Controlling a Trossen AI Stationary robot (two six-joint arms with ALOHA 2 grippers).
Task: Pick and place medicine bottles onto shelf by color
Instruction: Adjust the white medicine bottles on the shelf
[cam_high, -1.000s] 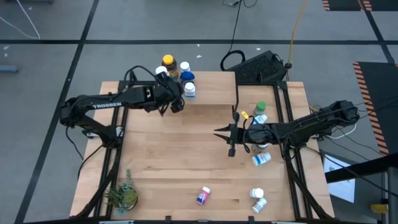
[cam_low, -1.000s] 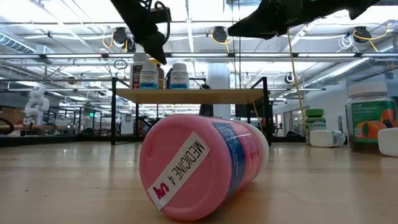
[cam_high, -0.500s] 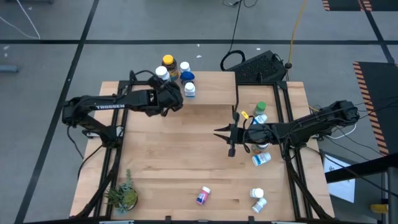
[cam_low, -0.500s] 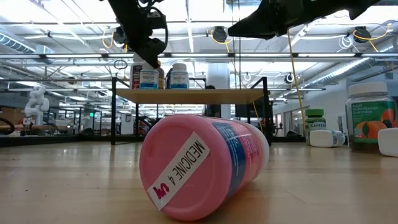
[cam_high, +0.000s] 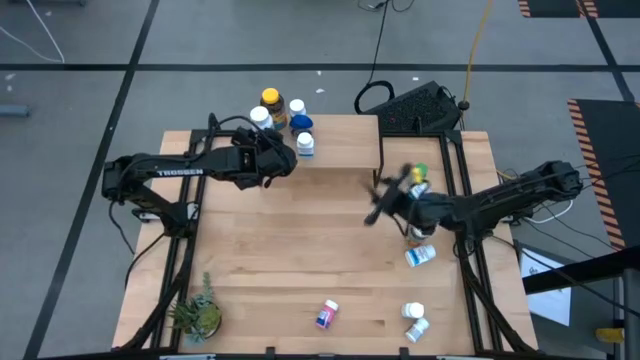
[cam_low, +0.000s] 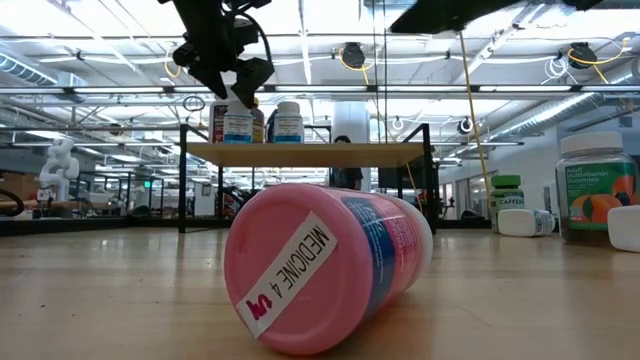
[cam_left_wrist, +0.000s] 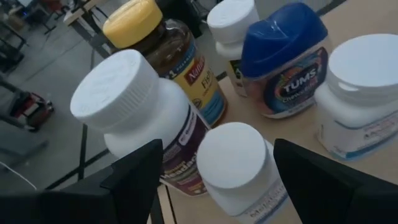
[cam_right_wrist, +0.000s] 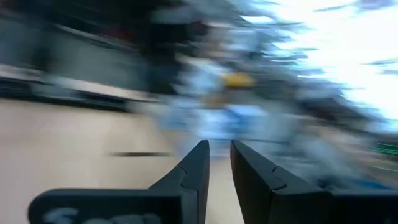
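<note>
The shelf stands at the table's far edge, and several medicine bottles stand on its left end: an amber yellow-capped one, a blue one and white ones. My left gripper hovers open just above them. Its fingers stand on either side of a white-capped bottle without touching it. My right gripper is slightly open and empty, high over the table's right half, beside a green-capped bottle. A pink bottle lies on its side near the front edge.
More white bottles lie along the right side and at the front right. A small potted plant stands at the front left. A dark box sits behind the shelf. The shelf's right part is bare.
My left gripper has rolled about its own line and edged toward the table's left over the shelf's bottles, staying open. My right gripper has risen and swung round from pointing at the table's left to a slant, still slightly open. No bottle has moved.
</note>
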